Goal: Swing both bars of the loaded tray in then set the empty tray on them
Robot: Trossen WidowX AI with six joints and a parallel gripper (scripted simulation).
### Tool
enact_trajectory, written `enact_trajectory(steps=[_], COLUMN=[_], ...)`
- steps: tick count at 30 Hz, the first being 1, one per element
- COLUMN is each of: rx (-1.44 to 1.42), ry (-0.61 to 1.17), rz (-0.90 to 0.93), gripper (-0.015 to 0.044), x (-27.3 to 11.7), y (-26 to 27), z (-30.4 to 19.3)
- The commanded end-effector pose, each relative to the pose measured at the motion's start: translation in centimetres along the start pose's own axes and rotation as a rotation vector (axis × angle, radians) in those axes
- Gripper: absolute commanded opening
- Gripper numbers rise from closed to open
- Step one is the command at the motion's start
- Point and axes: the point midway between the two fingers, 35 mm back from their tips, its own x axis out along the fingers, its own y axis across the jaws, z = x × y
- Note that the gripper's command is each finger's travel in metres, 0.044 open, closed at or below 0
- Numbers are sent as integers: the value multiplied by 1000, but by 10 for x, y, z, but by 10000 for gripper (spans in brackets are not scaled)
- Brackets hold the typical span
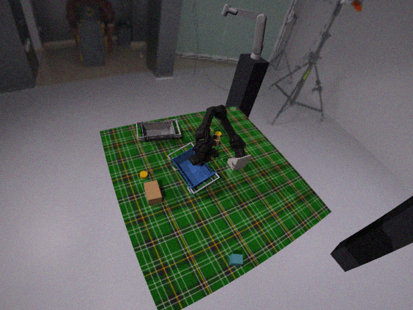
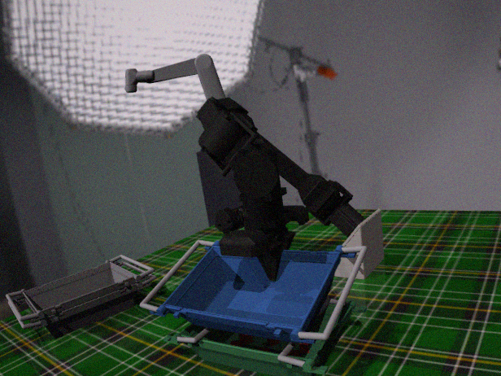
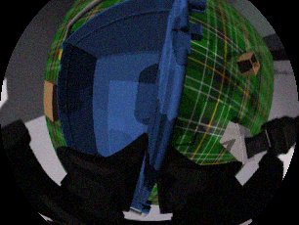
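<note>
The blue empty tray [image 1: 200, 175] [image 2: 244, 320] [image 3: 168, 88] hangs over the green loaded tray [image 2: 244, 358], tilted, with its side nearest the exterior camera lower. Its own white bars [image 2: 174, 273] [image 2: 346, 290] stick outward at both ends. My gripper [image 1: 202, 162] [image 2: 273, 266] [image 3: 149, 136] is shut on the blue tray's far long wall, one finger inside it. Parts of the green tray's light bars [image 2: 197, 337] [image 2: 289, 359] show just under the blue tray, apparently across the green top. Dark red blocks show faintly in the gap. Contact between tray and bars cannot be told.
A grey tray [image 1: 157, 136] [image 2: 87, 299] with light bars stands at the back left. A brown box [image 1: 153, 192] [image 3: 50, 101] and a yellow disc [image 1: 143, 174] lie left. A small teal block [image 1: 236, 259] is near the front edge. A pale wedge [image 1: 239, 162] [image 2: 368, 248] is beside the arm's base.
</note>
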Motion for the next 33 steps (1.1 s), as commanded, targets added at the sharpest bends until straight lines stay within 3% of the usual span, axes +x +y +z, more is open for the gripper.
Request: enact_trajectory(steps=[1, 33], rx=[-3, -3], ry=[2, 2], rz=[-21, -21], gripper=[0, 0], x=[6, 11], y=[-4, -7], z=[1, 0])
